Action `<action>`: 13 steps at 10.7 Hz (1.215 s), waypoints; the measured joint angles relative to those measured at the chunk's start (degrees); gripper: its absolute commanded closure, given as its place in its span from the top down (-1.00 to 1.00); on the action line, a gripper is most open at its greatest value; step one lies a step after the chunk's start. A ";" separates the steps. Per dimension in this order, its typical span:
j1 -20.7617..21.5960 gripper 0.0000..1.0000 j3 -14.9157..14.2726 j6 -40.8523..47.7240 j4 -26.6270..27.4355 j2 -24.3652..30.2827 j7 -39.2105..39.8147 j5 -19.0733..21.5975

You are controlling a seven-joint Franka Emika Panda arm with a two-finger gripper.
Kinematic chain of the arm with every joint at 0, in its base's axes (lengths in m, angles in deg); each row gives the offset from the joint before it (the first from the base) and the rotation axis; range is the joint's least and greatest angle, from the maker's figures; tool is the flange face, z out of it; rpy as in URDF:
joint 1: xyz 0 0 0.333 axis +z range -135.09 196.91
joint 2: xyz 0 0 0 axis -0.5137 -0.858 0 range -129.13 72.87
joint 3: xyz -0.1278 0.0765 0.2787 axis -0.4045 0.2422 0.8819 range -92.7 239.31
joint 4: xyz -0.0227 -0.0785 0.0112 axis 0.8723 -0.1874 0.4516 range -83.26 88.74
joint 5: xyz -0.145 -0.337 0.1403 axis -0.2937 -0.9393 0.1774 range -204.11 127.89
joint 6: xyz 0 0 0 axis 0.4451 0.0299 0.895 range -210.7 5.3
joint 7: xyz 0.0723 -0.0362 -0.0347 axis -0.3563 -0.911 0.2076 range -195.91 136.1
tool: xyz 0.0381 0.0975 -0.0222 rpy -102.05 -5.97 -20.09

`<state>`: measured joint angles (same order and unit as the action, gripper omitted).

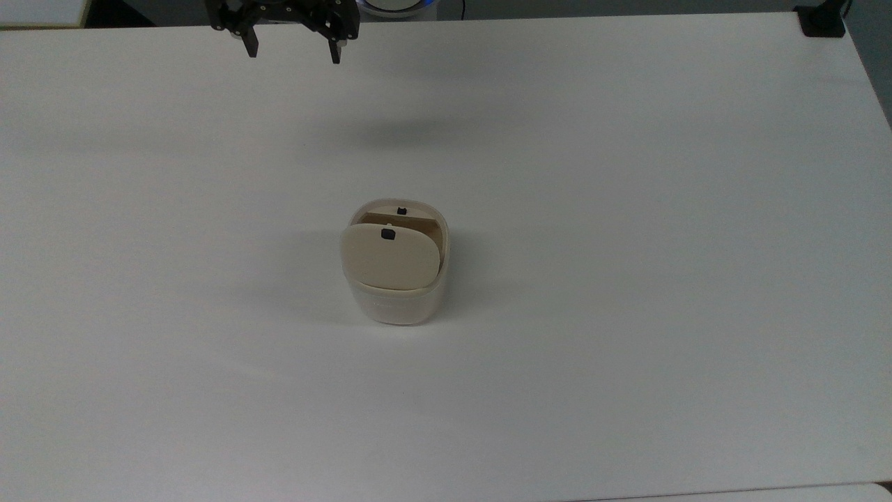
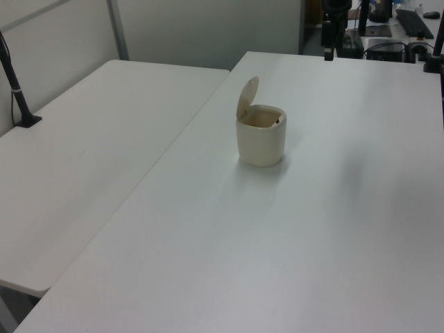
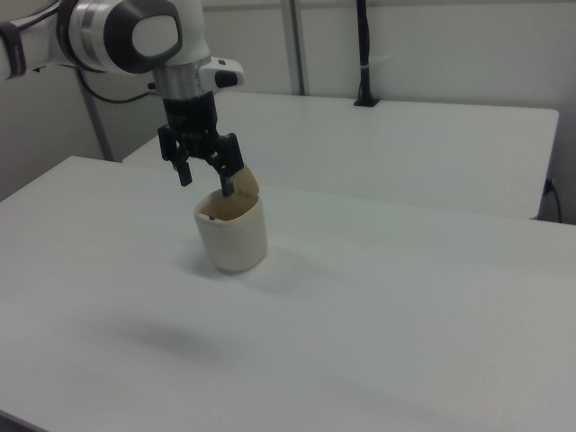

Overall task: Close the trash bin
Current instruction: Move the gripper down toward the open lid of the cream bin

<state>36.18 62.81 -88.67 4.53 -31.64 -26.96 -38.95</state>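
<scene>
**Operator:** While I hold the arm where it is, here is my read. I see the small cream-white rounded-square plastic trash bin (image 1: 397,279) standing upright near the middle of the white table (image 1: 627,279), and its beige hinged lid (image 1: 390,256) is up, tilted well off the rim. In the left view the lid stands nearly on edge at the left view's left side of the bin, with the mouth open beside it.

**Colleague:** So nothing is closed yet?

**Operator:** I'd say none of the closing is done. The small black square mark (image 1: 388,234) on the lid sits apart from the matching black piece (image 1: 401,209) on the inner rim.

**Colleague:** And the black two-finger gripper (image 1: 293,47)?

**Operator:** Its fingers are spread wide and carry nothing. In the top view it hangs at the far edge of the table, well apart from the bin, with its shadow on the bare tabletop. In the right view it overlaps the bin's upper edge, but I take that as line of sight, not contact.

**Colleague:** What's left, then?

**Operator:** By my judgement, everything: bring the gripper to the raised lid and push it down onto the rim.
</scene>
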 measured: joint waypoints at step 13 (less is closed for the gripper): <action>-0.28 -0.72 0.48 -4.79 -2.46 -2.96 0.38 5.55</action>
<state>35.91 63.29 -93.45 2.08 -34.60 -26.58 -33.40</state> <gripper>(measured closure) 0.621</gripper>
